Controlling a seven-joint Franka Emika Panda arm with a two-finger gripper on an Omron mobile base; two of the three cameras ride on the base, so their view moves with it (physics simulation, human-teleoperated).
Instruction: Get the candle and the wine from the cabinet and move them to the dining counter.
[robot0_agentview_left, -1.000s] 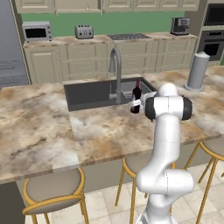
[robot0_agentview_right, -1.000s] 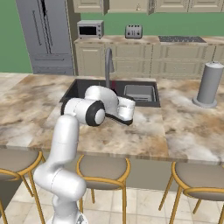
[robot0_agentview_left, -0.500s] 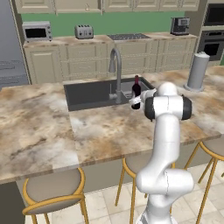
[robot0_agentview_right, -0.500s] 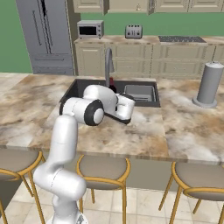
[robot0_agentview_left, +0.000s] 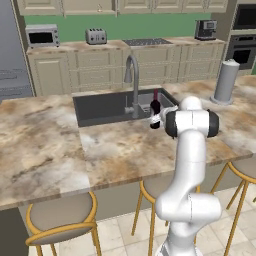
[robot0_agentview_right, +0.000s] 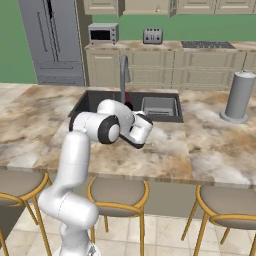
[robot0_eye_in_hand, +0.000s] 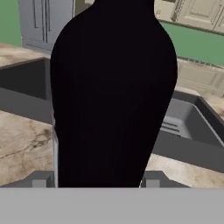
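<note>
Between the spread fingers (robot0_eye_in_hand: 100, 181), the wine (robot0_eye_in_hand: 113, 87), gripped upright beside the sink (robot0_agentview_left: 100, 107).

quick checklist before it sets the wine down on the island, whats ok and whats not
1. Wine held in the gripper: ok, the dark bottle sits between the fingers in the hand view.
2. Bottle upright: ok, red neck points up in the left base view.
3. Bottle over the dining counter: ok, but it sits at the edge of the sink.
4. Set-down spot: ok, bare marbled top lies on the arm's side of the sink.
5. Clear of the tap: cannot tell, the tap stands close beside the bottle.
6. Bottle base touching the counter: cannot tell.
</note>
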